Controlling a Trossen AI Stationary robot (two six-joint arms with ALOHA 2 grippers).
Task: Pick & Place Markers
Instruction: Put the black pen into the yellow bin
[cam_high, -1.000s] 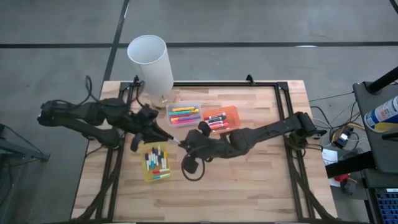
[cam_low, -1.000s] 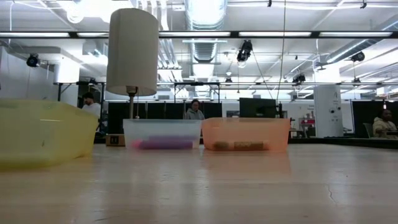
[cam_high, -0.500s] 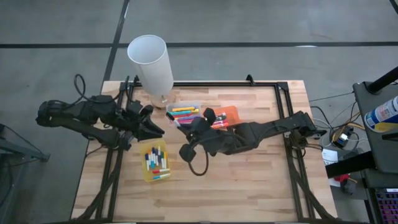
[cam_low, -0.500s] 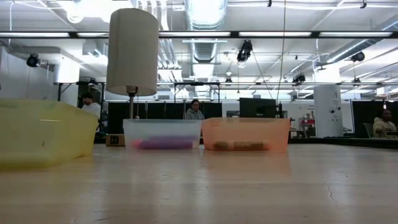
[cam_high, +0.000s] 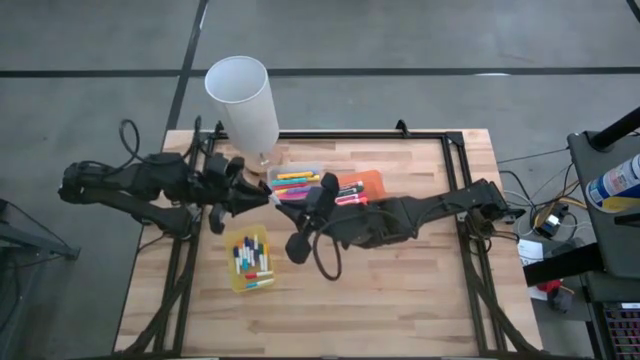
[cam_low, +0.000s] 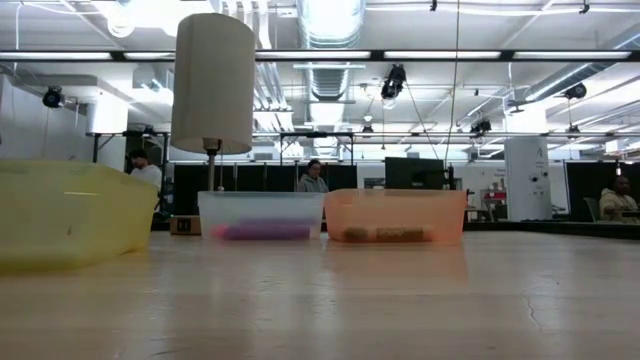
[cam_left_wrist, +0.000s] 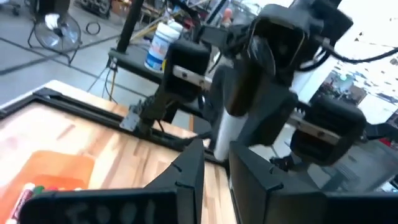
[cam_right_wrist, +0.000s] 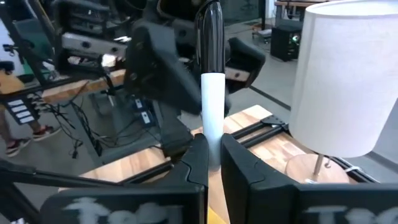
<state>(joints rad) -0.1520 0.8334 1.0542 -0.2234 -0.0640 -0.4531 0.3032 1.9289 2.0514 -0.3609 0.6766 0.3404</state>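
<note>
My right gripper (cam_right_wrist: 211, 158) (cam_high: 300, 205) hovers by the clear tray (cam_high: 297, 183), shut on a marker (cam_right_wrist: 212, 106) with a white barrel and black cap. The marker (cam_high: 276, 200) points toward the table's left, at my left gripper (cam_high: 254, 197). My left gripper (cam_left_wrist: 216, 165) faces it with a narrow gap between its fingers, and the white barrel (cam_left_wrist: 227, 124) shows just past them. Other markers lie in the yellow tray (cam_high: 250, 258), the clear tray and the orange tray (cam_high: 358, 188). Neither gripper shows in the low view. My right gripper pinches the marker's white barrel at its uncapped end (cam_right_wrist: 212, 146) between the two fingers. The marker sticks straight out past the fingertips, cap (cam_right_wrist: 211, 31) foremost, lifted clear of the table. My left gripper is close to the cap; I cannot tell whether it touches it.
A white lamp (cam_high: 243, 100) stands at the far left, its shade (cam_right_wrist: 348, 81) close beside both grippers. The three trays (cam_low: 262, 215) sit in the table's middle. Bare wood lies toward the near edge and right. People stand far off in the room (cam_low: 313, 178).
A second ago the two grippers met above the yellow tray's far right corner. Both then moved toward the far edge. My right gripper carried the marker up beside the clear tray.
</note>
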